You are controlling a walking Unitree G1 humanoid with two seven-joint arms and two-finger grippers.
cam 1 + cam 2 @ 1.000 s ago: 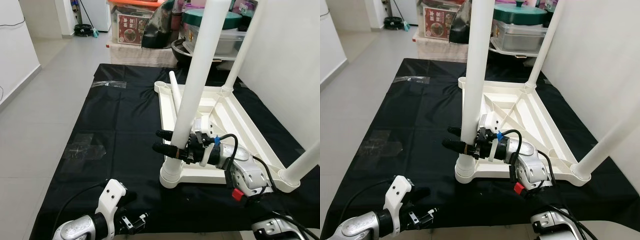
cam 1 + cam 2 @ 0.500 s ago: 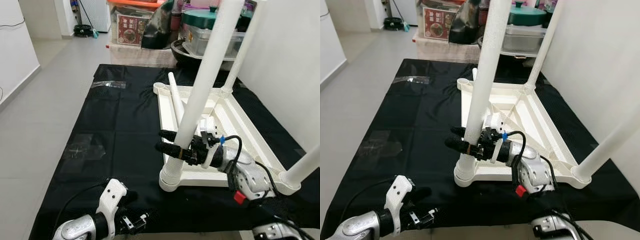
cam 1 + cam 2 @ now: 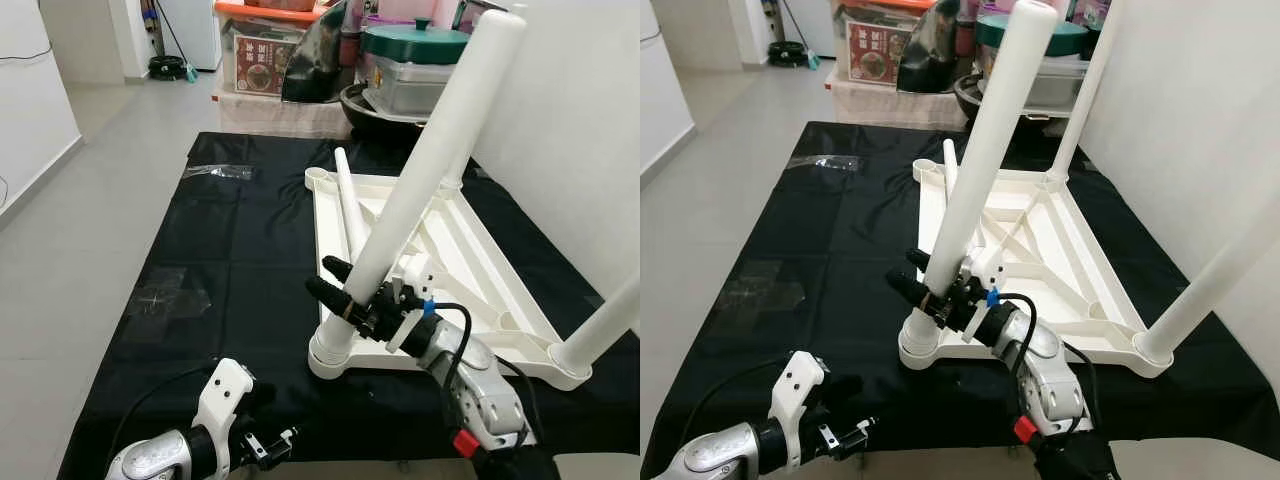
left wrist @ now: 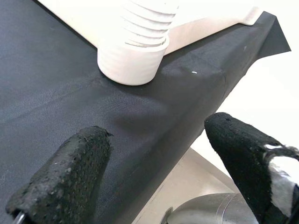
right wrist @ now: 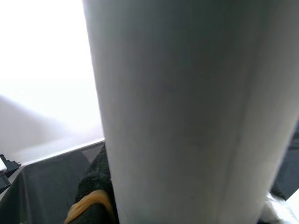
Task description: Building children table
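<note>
Table leg (image 3: 420, 185) tilted in right gripper (image 3: 340, 290); wrist cam: pad (image 5: 96, 186) touching.

Head stereo pair: I look forward and down from standing height over the near edge of the black mat (image 3: 230, 250); both eyes share the upturned white table (image 3: 1060, 260) and its tilted near leg (image 3: 420, 190), shifted slightly sideways between them. Left wrist camera: low at the mat's near edge, close to the leg socket (image 4: 135, 51) at the table's near-left corner, which the head pair also shows. Right wrist camera: pressed close against the same leg.
</note>
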